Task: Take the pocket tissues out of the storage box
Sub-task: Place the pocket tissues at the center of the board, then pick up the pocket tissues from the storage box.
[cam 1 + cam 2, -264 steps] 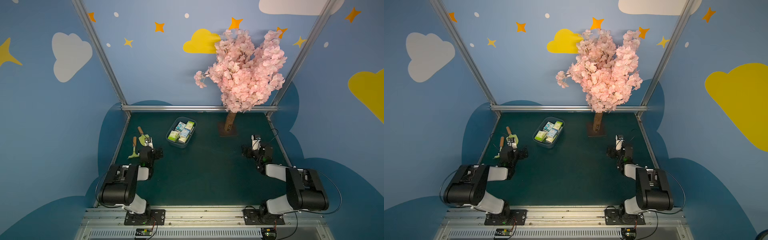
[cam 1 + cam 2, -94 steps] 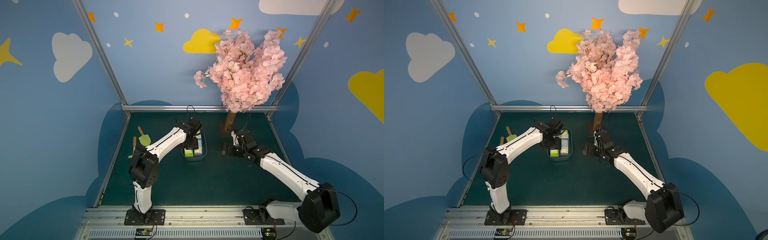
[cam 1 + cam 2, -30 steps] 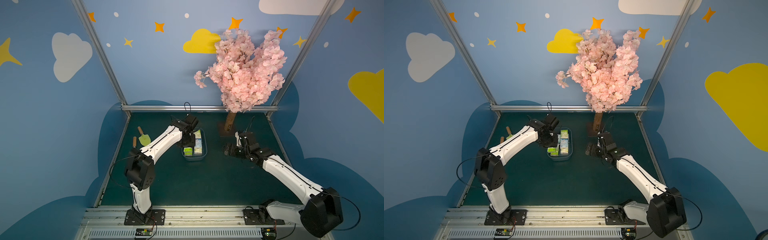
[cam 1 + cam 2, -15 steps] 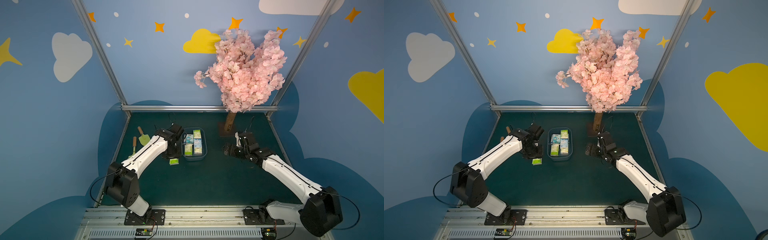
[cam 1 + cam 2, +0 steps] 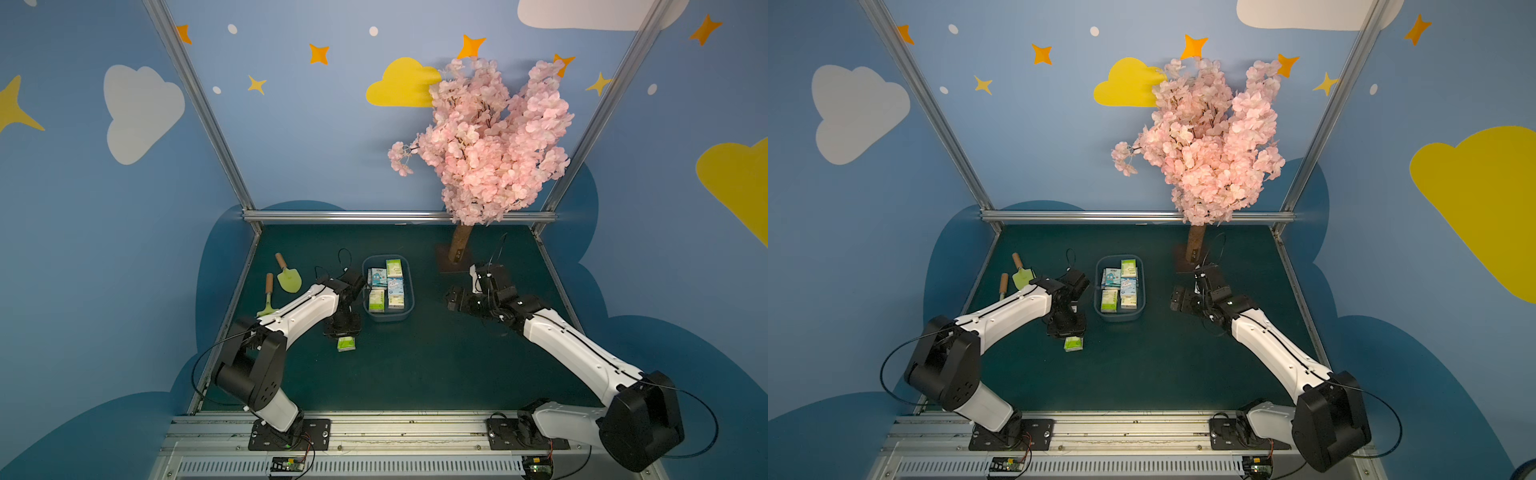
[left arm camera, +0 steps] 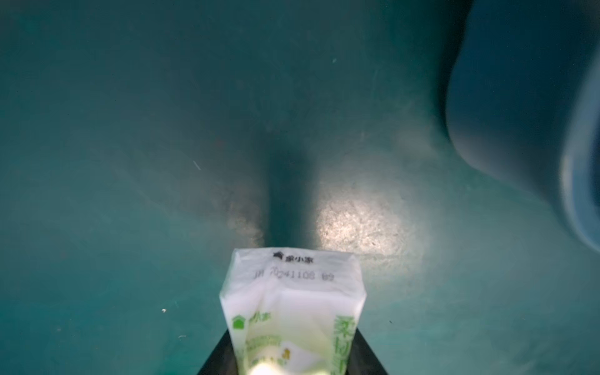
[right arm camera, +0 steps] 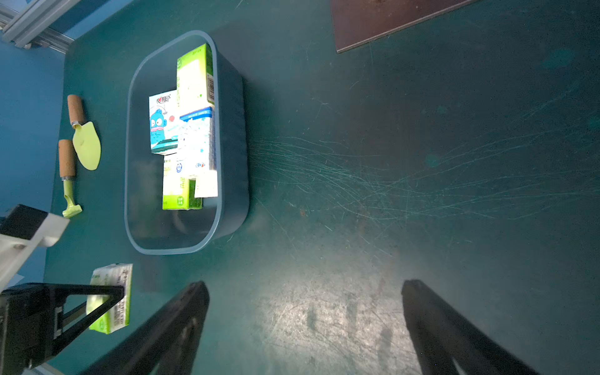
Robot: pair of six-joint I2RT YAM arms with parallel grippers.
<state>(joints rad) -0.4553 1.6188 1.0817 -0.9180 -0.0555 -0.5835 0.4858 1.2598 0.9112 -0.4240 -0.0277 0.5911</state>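
Green packet (image 5: 346,344) of the pocket tissues is out of the storage box (image 5: 388,319), just beside its near-left corner and low over the counter (image 5: 415,374); contact can't be told. The other packets (image 5: 386,286) lie inside, so most of the job is left.

Left fingers (image 6: 222,360) pinch the green packet at a narrow gap. Right fingers (image 7: 181,324) are spread wide and empty, apart from the box on its far side.

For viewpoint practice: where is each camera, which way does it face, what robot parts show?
Top views: high behind the arms, looking down on the dark green table; both arms show.
Left wrist: low, facing the table; left gripper holds a lime-green-and-white tissue packet.
Right wrist: faces the slate-blue plastic box; open right gripper shows.
Both wrist views share that packet.
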